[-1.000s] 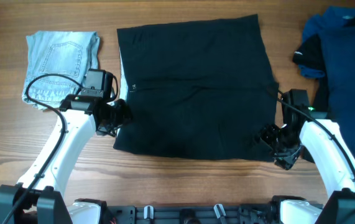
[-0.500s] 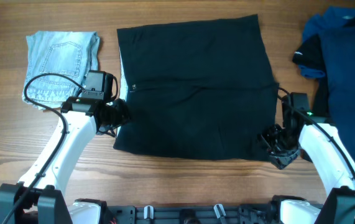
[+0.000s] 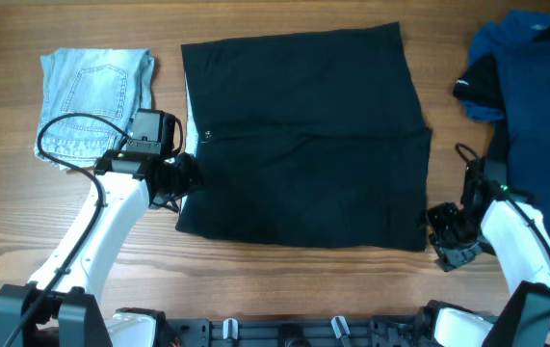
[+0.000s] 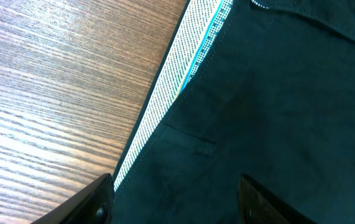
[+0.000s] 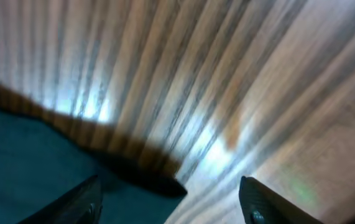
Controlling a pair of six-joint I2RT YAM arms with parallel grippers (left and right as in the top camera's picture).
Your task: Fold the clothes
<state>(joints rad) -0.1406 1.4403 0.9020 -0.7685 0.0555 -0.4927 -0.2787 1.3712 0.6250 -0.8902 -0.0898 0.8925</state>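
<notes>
The plain black shorts-like garment (image 3: 303,135) lies flat in the middle of the table. My left gripper (image 3: 180,181) is open at its left edge; the left wrist view shows black cloth (image 4: 270,112) and a white mesh lining strip (image 4: 183,74) between the open fingers (image 4: 174,202). My right gripper (image 3: 440,226) is open beside the garment's lower right corner; the blurred right wrist view shows that corner (image 5: 140,183) between the fingers (image 5: 171,205). A folded light-blue denim piece (image 3: 96,92) lies at the left. Royal-blue (image 3: 535,106) and black (image 3: 477,87) garments lie piled at the right.
The wooden table (image 3: 284,270) shows bare around the garments. The left arm's cable (image 3: 67,130) loops over the denim piece. The arm bases stand at the front edge (image 3: 284,333).
My right gripper has moved right and slightly down, off the black garment's lower right corner onto the table beside it. The left arm has not moved.
</notes>
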